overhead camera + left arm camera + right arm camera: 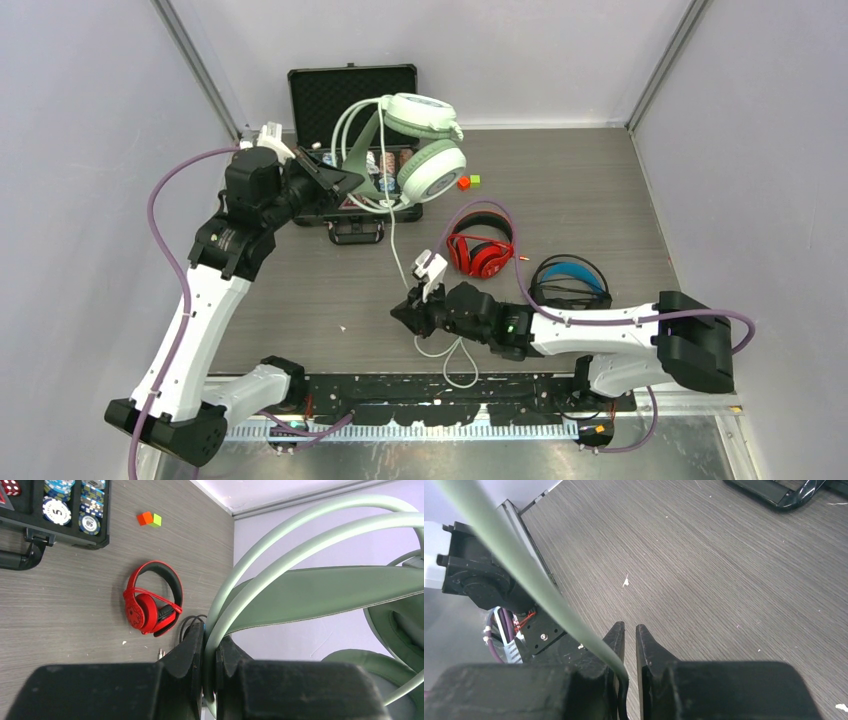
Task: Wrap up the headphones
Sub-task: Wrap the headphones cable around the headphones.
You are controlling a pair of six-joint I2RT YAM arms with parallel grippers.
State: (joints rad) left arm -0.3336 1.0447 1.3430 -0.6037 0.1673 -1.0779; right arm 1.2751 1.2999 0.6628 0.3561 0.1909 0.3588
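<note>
The pale mint-green headphones point(425, 150) hang in the air above the back of the table. My left gripper point(345, 180) is shut on their thin headband hoop point(300, 530), which passes between its fingertips in the left wrist view point(210, 650). Their pale cable point(395, 240) drops to my right gripper point(405, 315), which is still slightly open around it low over the table; the cable runs into the narrow gap between the jaws point(630, 630). The red headphones point(480, 250) lie at centre, also showing in the left wrist view point(150, 605). The black headphones with blue inner band point(570, 280) lie to their right.
An open black case point(350, 100) with poker chips stands at the back under the raised headphones; its rim shows in the left wrist view point(75, 535). A red and a green cube point(469, 182) lie beside it. A slack loop of cable point(455, 360) lies near the front edge.
</note>
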